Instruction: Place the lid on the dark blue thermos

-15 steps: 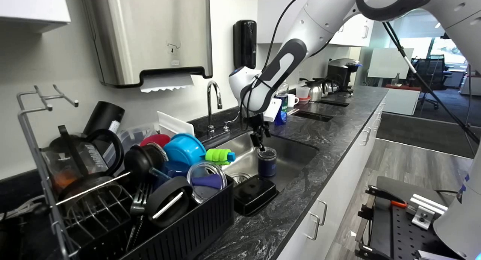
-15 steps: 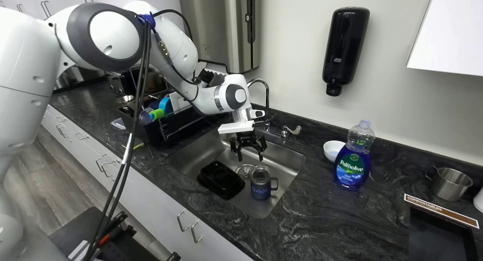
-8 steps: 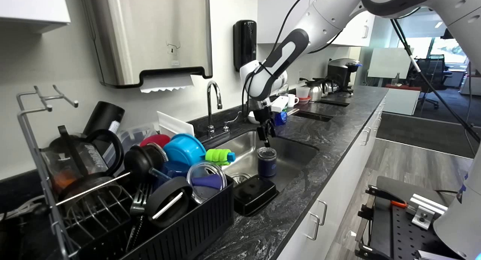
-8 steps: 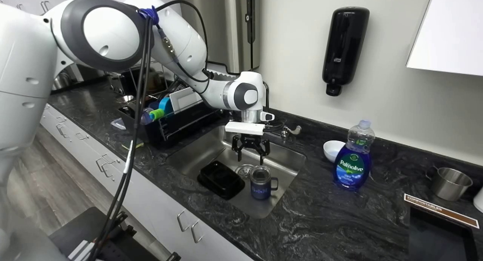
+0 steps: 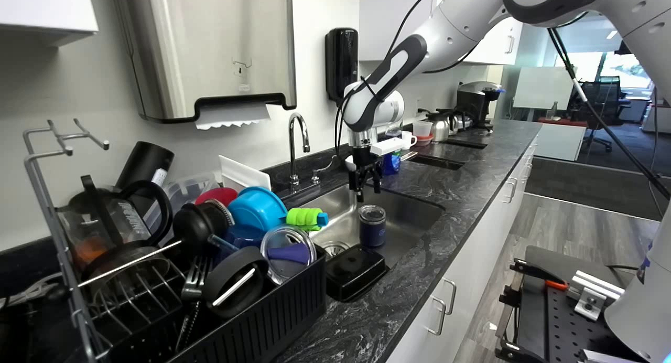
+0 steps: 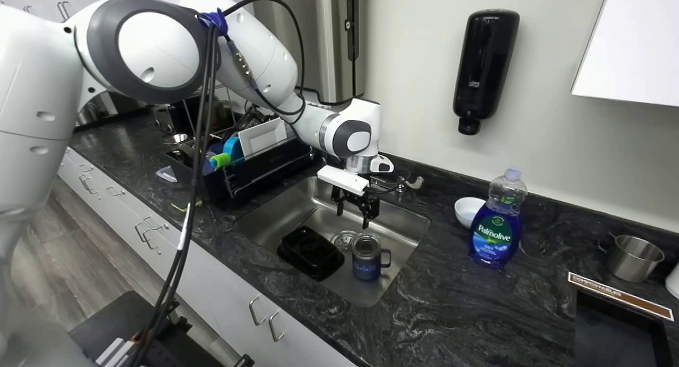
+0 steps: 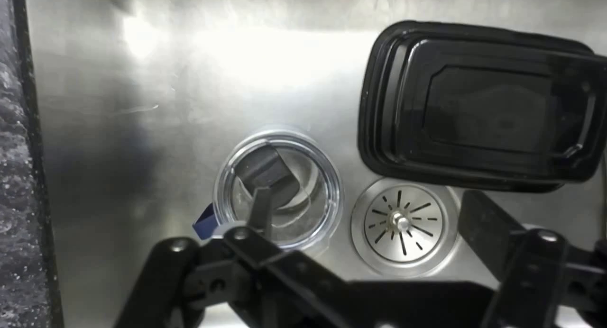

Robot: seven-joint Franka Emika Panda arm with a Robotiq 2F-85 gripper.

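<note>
the wrist view is looking down on the clear lid (image 7: 284,188) and its grey slider (image 7: 265,169), a part hard to make out in both exterior views; these are showing the side of the dark blue thermos (image 6: 366,265), which is standing upright in the sink (image 6: 401,230) with the lid resting on top. the arm (image 6: 257,49) is arching over the surface (image 6: 451,314), its claw (image 6: 353,218) hanging downward near the lid, fingers (image 7: 483,231) standing wide apart and gripping nothing.

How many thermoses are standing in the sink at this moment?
1: the dark blue thermos, upright beside the black container, with the lid on top. No other shows; little of the sink looks hidden.
</note>
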